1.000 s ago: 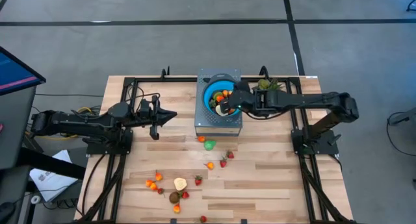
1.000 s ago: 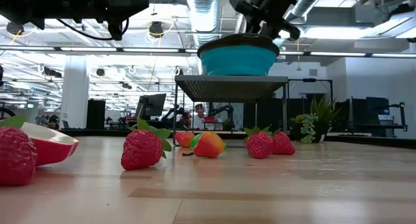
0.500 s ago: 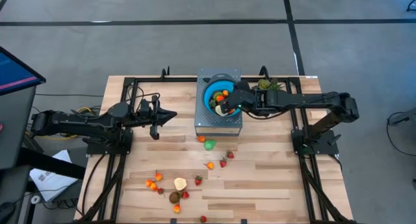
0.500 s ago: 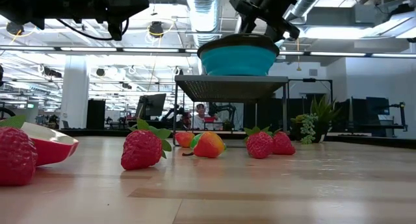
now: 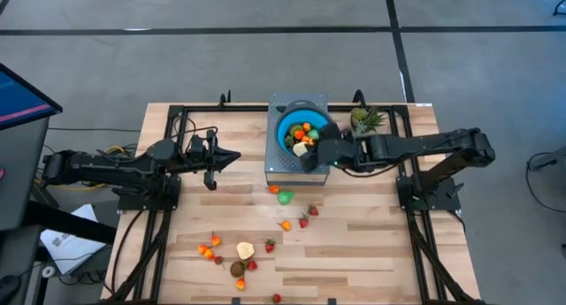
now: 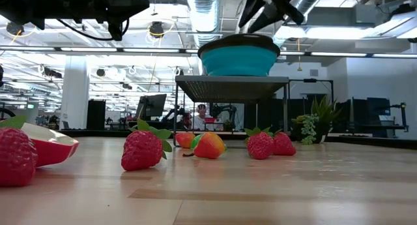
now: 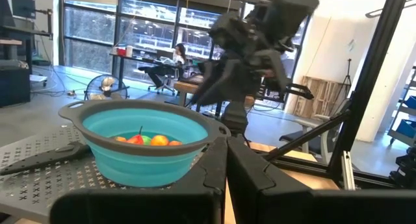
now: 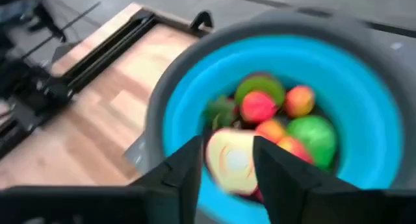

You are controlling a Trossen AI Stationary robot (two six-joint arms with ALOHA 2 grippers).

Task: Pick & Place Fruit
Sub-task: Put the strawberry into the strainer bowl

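A blue bowl stands on a grey perforated stand at the table's far middle. It holds several small fruits and a pale yellow slice. My right gripper hovers open at the bowl's near right rim and holds nothing. The slice lies in the bowl beyond its fingers. More fruit lies on the table: a green piece, strawberries and a near-left cluster. My left gripper is shut in the air left of the stand.
A spiky pineapple-like piece sits right of the stand at the far edge. Black frame rails run along both table sides. Bare wood lies around the scattered fruit. A person sits far off in the room behind.
My right gripper has shifted toward the near side of the bowl and risen a little. The pale slice stays lying in the bowl among the other fruit.
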